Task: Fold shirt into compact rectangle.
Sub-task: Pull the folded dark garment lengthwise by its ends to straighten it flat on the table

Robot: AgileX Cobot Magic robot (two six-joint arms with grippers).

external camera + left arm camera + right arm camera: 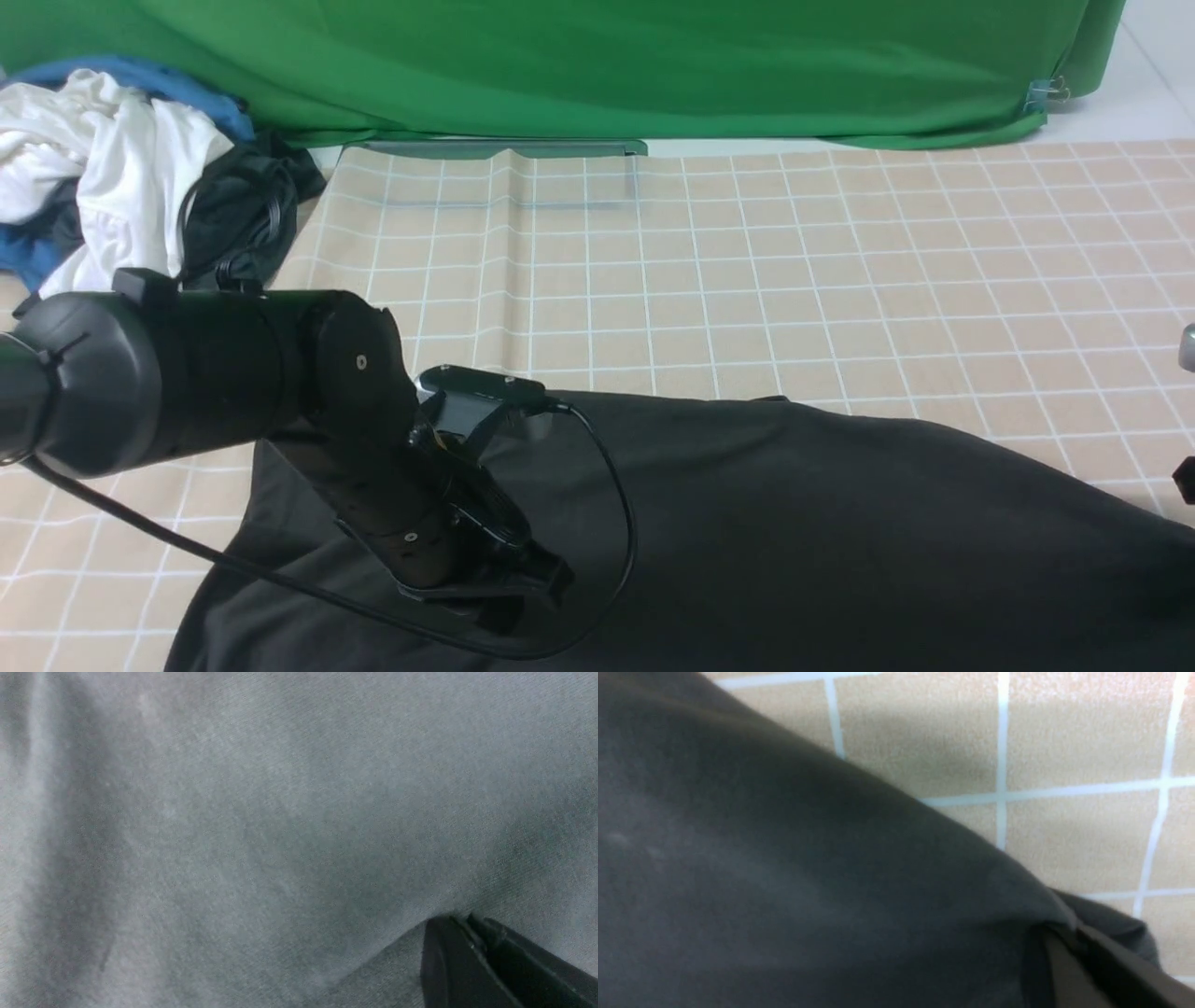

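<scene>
Now: shirt [822, 532] lies spread on checked worktop [747, 280] at near edge, mostly flat, no fold showing yet. L gripper [462, 926] has jaws together, cloth puckered up into tips; reads as pinch on shirt body, prob. to lift a layer. R gripper [1064, 940] is clamped on shirt's edge, hem bunched at tips. Both pinches sit low, likely so cloth carries over w/o slipping. Spare clothes pile [112, 177] far left, well apart.

Free: middle and far right of the counter [840, 280]. A clothes heap [121, 177] crowds its far left corner, a green backdrop [607, 65] walls the far edge, the left arm [233, 373] bars the near left above the shirt [840, 523].
</scene>
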